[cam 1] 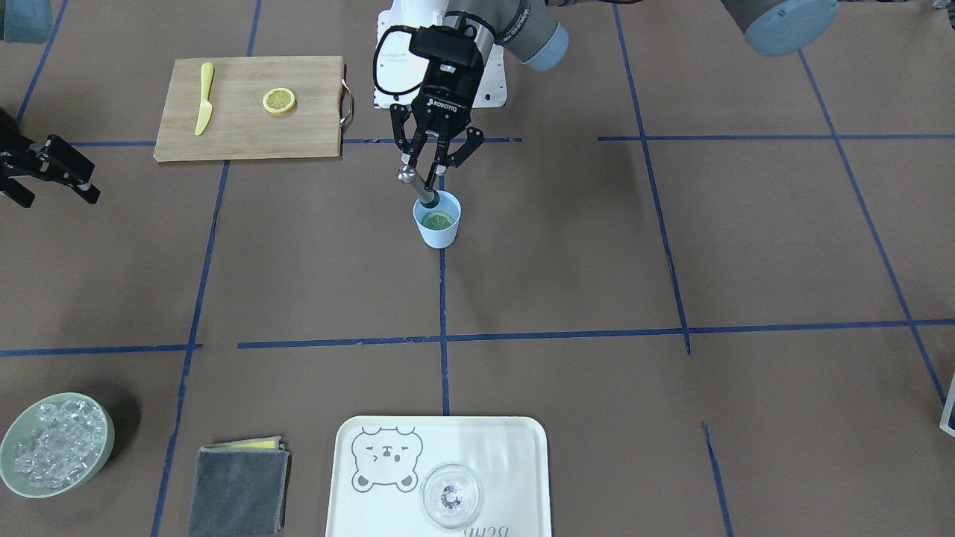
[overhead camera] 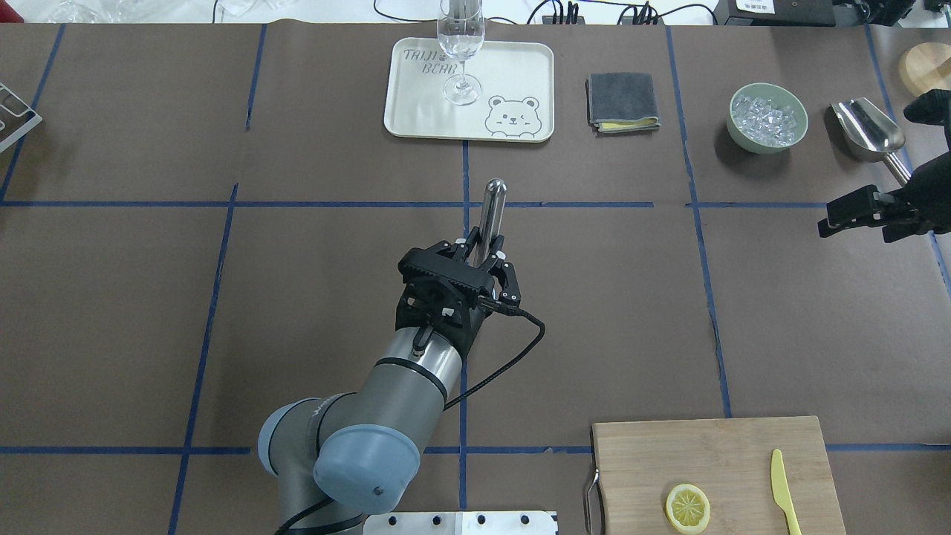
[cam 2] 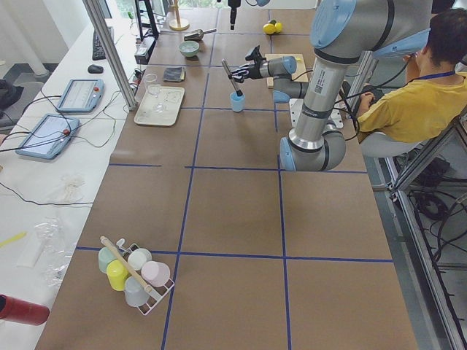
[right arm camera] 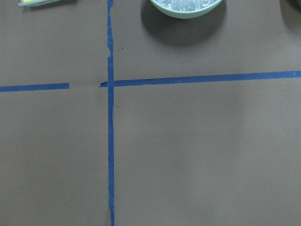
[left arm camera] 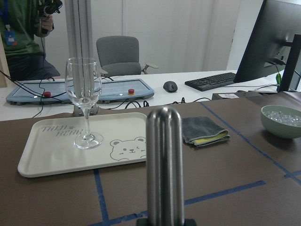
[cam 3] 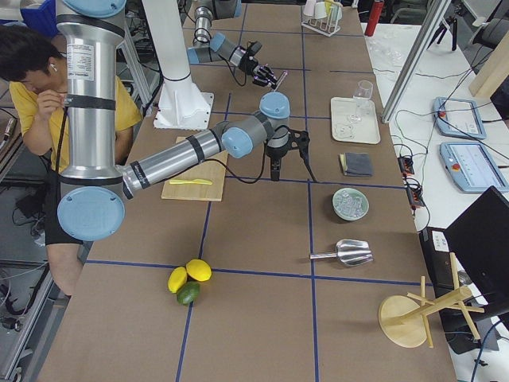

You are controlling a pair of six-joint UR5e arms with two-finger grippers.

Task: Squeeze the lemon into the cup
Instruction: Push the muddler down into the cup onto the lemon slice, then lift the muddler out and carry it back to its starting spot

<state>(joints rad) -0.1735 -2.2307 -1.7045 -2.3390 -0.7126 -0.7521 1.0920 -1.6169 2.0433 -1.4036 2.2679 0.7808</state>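
The light-blue cup (cam 1: 438, 226) stands mid-table with a lemon slice (cam 1: 439, 219) lying inside it. My left gripper (cam 1: 436, 168) hangs just above and behind the cup, shut on a metal rod (cam 1: 418, 186) whose lower end dips into the cup's mouth. From overhead the left gripper (overhead camera: 487, 256) and the rod (overhead camera: 492, 208) hide the cup. The rod (left arm camera: 163, 165) stands upright in the left wrist view. A second lemon slice (cam 1: 279, 101) lies on the wooden cutting board (cam 1: 298, 127). My right gripper (cam 1: 56, 179) is open and empty, far off to the side.
A yellow plastic knife (cam 1: 204, 97) lies on the board. A white tray (cam 1: 515, 447) holds a clear glass (cam 1: 451, 495). A grey cloth (cam 1: 239, 488) and a green bowl of ice (cam 1: 56, 444) sit beside it. A metal scoop (overhead camera: 865, 130) lies near the bowl.
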